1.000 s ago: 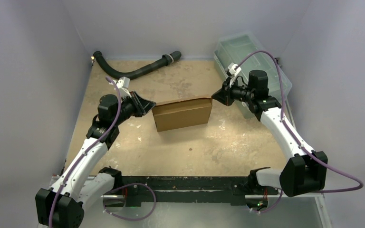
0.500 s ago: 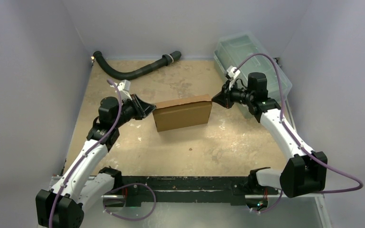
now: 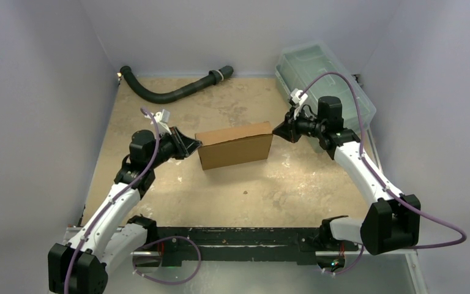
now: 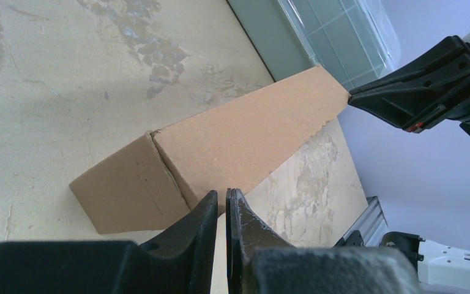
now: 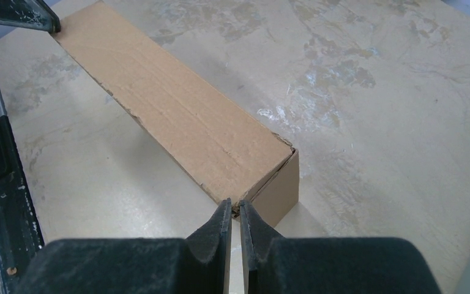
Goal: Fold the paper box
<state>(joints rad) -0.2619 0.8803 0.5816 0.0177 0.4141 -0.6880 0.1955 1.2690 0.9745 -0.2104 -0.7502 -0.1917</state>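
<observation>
The paper box lies closed in the middle of the table, a long brown cardboard block with its lid down. My left gripper is shut, and its tips touch the box's left end. In the left wrist view the box stretches away from the gripper, whose tips meet the lid's near edge. My right gripper is shut too, with its tips at the box's upper right corner. The right wrist view shows that gripper against the corner of the box.
A black corrugated hose lies along the far left of the table. A clear greenish plastic bin stands at the far right, just behind the right arm. A black rail runs along the near edge between the arm bases.
The box lid has come down flat from slightly raised. My left gripper has shifted a little nearer and right along the box's left end; the right gripper has edged slightly nearer.
</observation>
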